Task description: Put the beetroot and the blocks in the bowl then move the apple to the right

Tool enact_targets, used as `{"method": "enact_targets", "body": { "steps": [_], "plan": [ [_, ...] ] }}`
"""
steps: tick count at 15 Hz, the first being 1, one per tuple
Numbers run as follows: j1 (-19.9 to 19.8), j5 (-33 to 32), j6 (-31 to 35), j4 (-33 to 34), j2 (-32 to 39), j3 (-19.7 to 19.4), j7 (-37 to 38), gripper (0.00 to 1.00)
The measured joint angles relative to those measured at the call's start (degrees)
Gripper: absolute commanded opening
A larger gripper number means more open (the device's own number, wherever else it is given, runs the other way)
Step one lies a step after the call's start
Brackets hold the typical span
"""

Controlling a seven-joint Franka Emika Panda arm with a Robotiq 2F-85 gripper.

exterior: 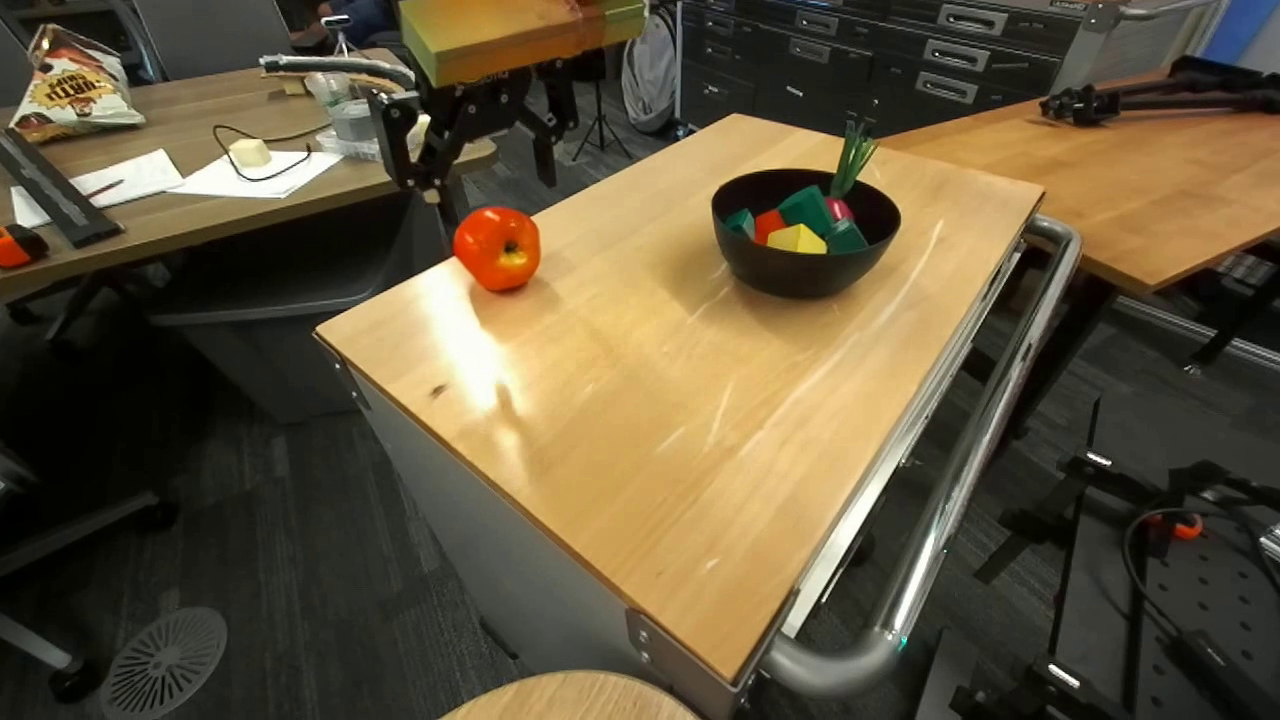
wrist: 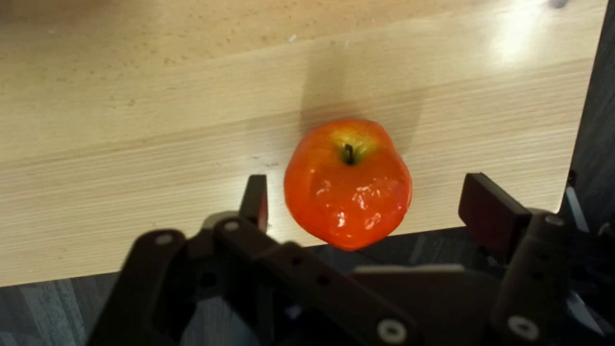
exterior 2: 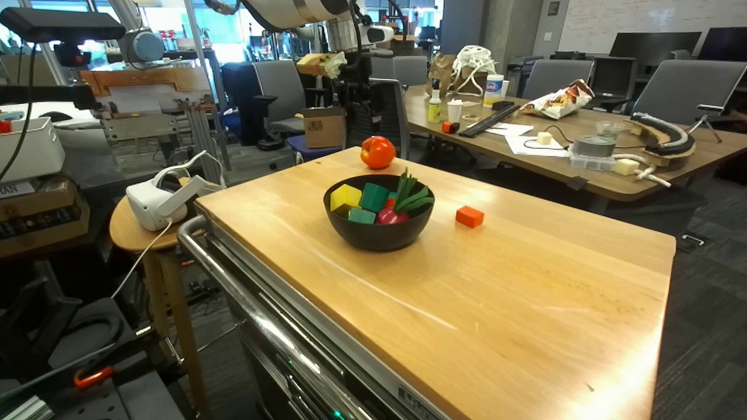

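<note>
Bowl [exterior 2: 378, 239]: black, on tabletop [exterior 2: 525, 280]
Beetroot [exterior 2: 392, 217]: in bowl, green-stalked
Blocks [exterior 2: 373, 197]: red, yellow, green, in bowl
Red-orange block [exterior 2: 470, 216]: outside bowl, near it
Apple [exterior: 497, 249]: tabletop, well apart from bowl
Gripper [wrist: 370, 206]: jaws spread above apple, away from bowl

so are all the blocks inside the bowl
No, an exterior view shows a red-orange block lying on the wooden tabletop, outside the bowl.
</note>
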Motion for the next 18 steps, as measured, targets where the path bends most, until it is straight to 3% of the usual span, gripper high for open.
{"method": "enact_targets", "body": {
  "steps": [7,18],
  "plan": [
    [4.4,-4.4,-2.9,11.0,8.0,-4.0,0.7,1.0],
    [4.8,-4.8,-12.2,23.9,16.8,-6.0,0.7,1.0]
  ]
}}
